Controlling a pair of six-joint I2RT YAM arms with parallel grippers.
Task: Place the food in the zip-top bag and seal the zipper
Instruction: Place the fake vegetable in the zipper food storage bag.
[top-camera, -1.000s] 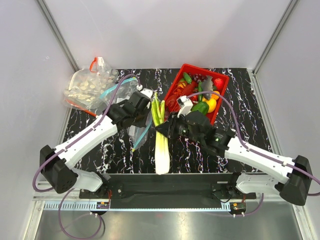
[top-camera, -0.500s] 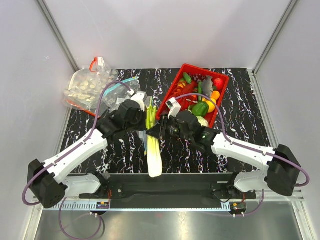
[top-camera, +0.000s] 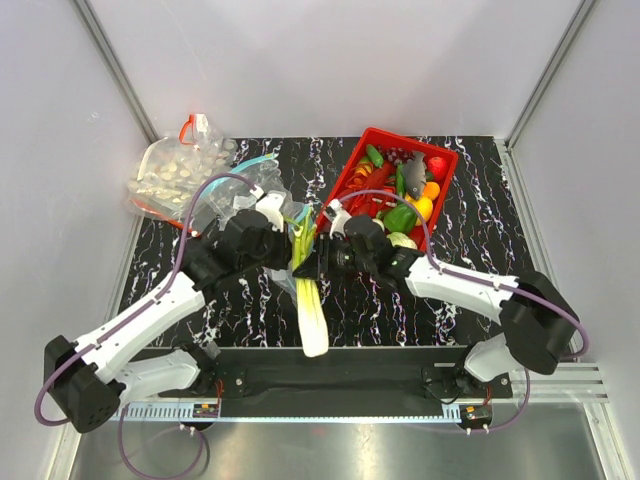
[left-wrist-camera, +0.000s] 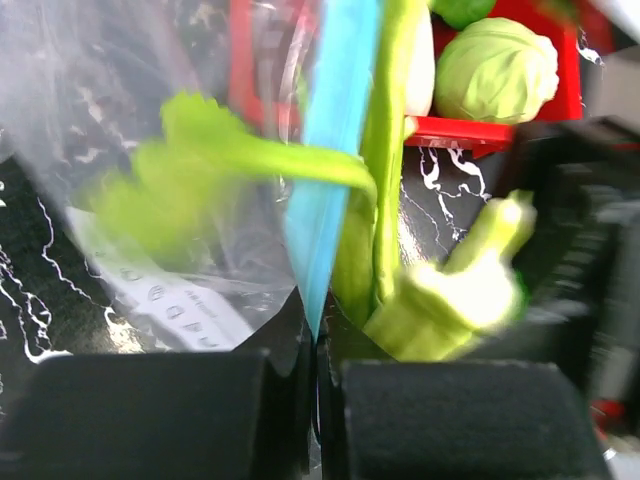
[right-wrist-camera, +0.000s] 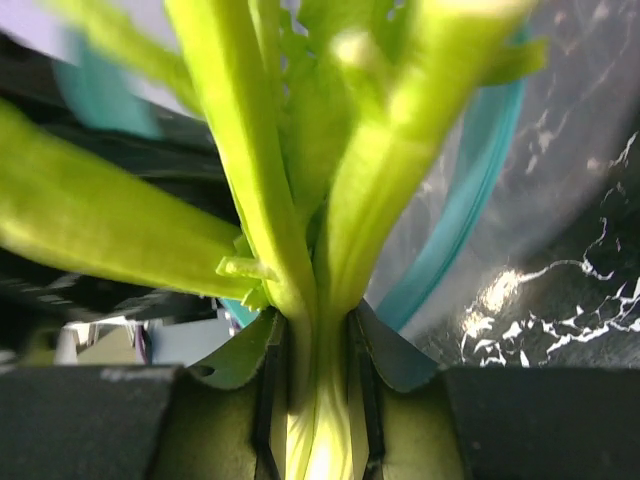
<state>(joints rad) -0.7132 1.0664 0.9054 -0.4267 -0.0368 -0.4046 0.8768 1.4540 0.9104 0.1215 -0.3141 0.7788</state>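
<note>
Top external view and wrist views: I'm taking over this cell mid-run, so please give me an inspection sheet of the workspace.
Surface: black white-veined table.
Job's things: leek leaves at the zip-top bag mouth, white stalk outside; zipper unsealed.
Clutter: red basket of toy produce; second bag, red-zippered, far left.
Tools: left tool shut on zipper; right tool shut on leek.
Cables: purple cables arc over both arms, one above the basket.
Surroundings: white walls; nothing else seen.

The bag (left-wrist-camera: 120, 80) was seen as clear, crinkly, glossy plastic, its zipper (left-wrist-camera: 335, 120) as a smooth teal strip. The leek (right-wrist-camera: 250, 180) was shown in smooth plastic, the table (top-camera: 480, 200) in glossy black marbling, the basket (left-wrist-camera: 470, 130) in red plastic.
</note>
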